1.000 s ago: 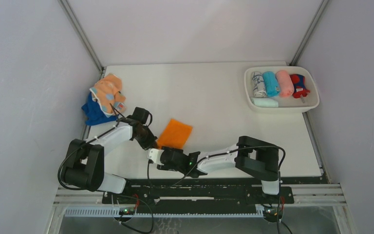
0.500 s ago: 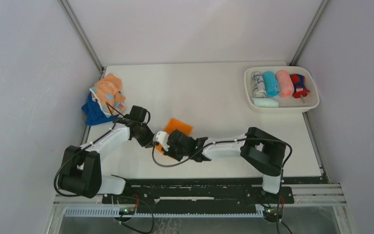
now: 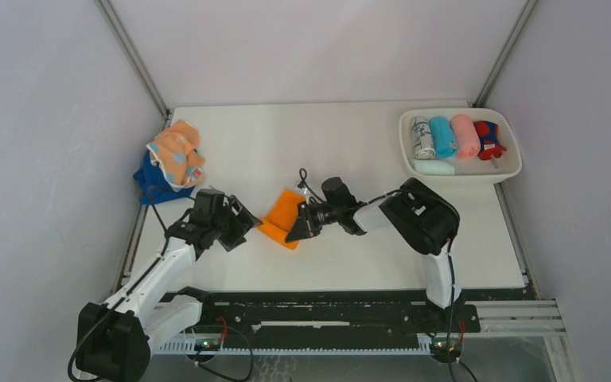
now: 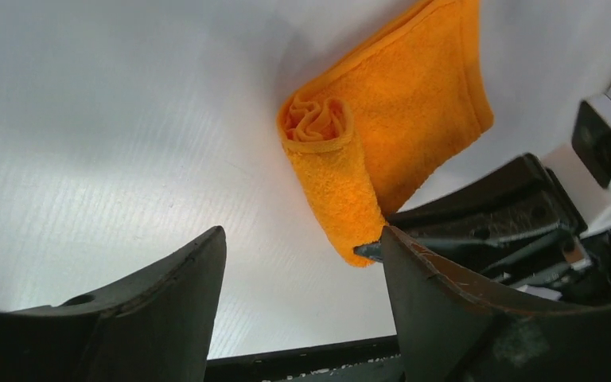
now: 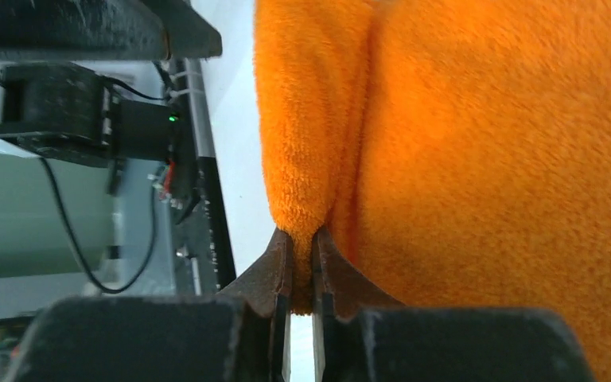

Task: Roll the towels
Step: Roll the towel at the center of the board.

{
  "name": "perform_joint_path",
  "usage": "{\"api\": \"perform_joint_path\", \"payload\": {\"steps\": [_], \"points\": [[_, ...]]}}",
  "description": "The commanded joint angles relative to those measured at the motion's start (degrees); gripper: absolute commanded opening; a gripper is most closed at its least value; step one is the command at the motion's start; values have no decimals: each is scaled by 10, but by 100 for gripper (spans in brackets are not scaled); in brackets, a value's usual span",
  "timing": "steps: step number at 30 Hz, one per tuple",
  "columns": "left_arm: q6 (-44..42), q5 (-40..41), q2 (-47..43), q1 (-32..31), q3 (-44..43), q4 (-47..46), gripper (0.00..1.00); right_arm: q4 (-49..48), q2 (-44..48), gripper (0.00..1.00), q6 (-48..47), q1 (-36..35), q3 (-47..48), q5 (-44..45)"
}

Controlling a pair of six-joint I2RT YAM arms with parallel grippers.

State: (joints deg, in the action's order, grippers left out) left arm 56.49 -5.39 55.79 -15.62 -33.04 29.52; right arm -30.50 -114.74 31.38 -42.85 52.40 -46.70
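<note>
A bright orange towel (image 3: 278,215) lies partly rolled near the table's middle. In the left wrist view its rolled end (image 4: 330,159) faces me, with a flat flap behind it. My right gripper (image 3: 295,230) is shut on the end of the roll; the right wrist view shows both fingers pinching orange cloth (image 5: 303,239). My left gripper (image 3: 239,225) stands open just left of the towel, apart from it, with bare table between its fingers (image 4: 302,232). At the far left lie a peach towel with pale-blue spots (image 3: 176,153) and a dark blue towel (image 3: 152,186), both crumpled.
A white oval tray (image 3: 407,151) at the back right holds several rolled towels, among them turquoise (image 3: 443,137), pink (image 3: 466,135) and pale mint (image 3: 433,167). Grey walls enclose the table on three sides. The black rail runs along the near edge.
My left gripper opened beside the orange towel and rose a little. My right gripper came up from the near edge, shut on the towel's roll and swung to its right side.
</note>
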Motion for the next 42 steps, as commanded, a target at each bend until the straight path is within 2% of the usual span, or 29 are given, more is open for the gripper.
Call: {"api": "perform_joint_path", "payload": {"steps": [1, 5, 12, 21, 27, 31, 37, 42], "points": [[27, -44, -16, 2, 46, -82, 77, -155, -47, 0, 171, 24, -5, -95], [49, -72, -1, 3, 73, -149, 80, -149, -85, 0, 206, 40, 6, -107], [67, -88, 58, 3, 87, -224, 80, -32, -111, 0, 169, 44, 43, -94], [95, -44, 95, 2, 110, -248, 67, 4, -132, 0, 168, 46, 58, -91], [100, -28, 122, 3, 116, -267, 64, 16, -138, 0, 174, 48, 64, -90], [95, -24, 146, 2, 112, -276, 56, 28, -132, 0, 166, 48, 65, -85], [84, -18, 182, 3, 102, -269, 33, 95, -91, 0, 106, 43, 75, -57], [65, -7, 188, 3, 79, -209, 25, 197, -25, 10, 12, 33, 87, -7]]}}
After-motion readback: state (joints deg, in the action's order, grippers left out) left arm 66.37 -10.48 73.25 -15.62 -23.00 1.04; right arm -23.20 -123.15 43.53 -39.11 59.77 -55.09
